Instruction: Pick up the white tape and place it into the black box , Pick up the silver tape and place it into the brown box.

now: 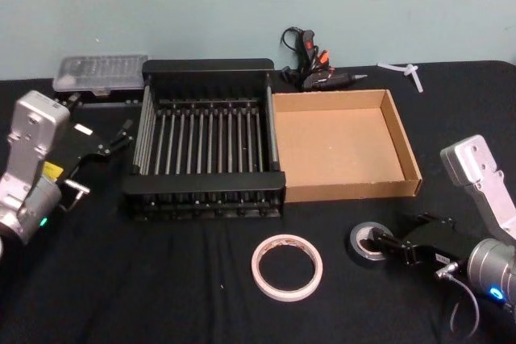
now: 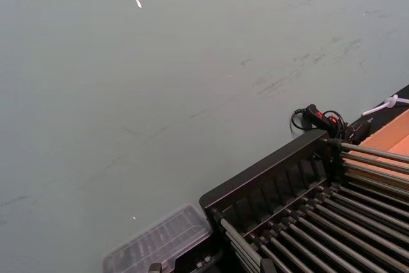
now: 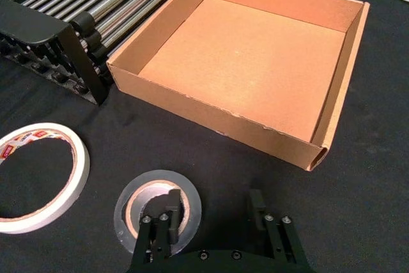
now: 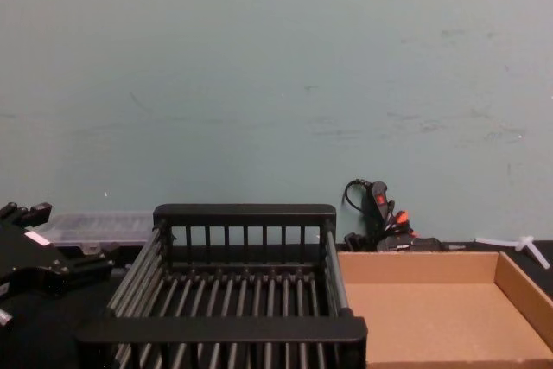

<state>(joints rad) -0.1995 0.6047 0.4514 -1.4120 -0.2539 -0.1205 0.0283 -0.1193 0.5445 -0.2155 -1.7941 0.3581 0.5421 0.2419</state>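
- Silver tape (image 1: 368, 242) lay flat on the desk (image 1: 161, 296), in front of the brown box (image 1: 411, 151) and to the right of the white tape (image 1: 287, 267); small, thick, dark grey, with a pale core.
- White tape also flat on the desk, in front of the black box (image 1: 208, 68); wide, thin ring with red print on its inner face.
- Both boxes empty, side by side and touching; neither tape delivered, so, as judged, the whole task left to do.
- Right pincer (image 3: 213, 217) low over the desk at the silver tape, spread open and holding nothing; one finger (image 3: 167, 218) over the roll's core, the other (image 3: 258, 205) outside it, off the roll's rim.
- Seemingly set to close on the roll's wall; grip not yet made.
- Left pincer (image 1: 121, 136) raised beside the black box's left wall, well apart from the white tape; wide open.
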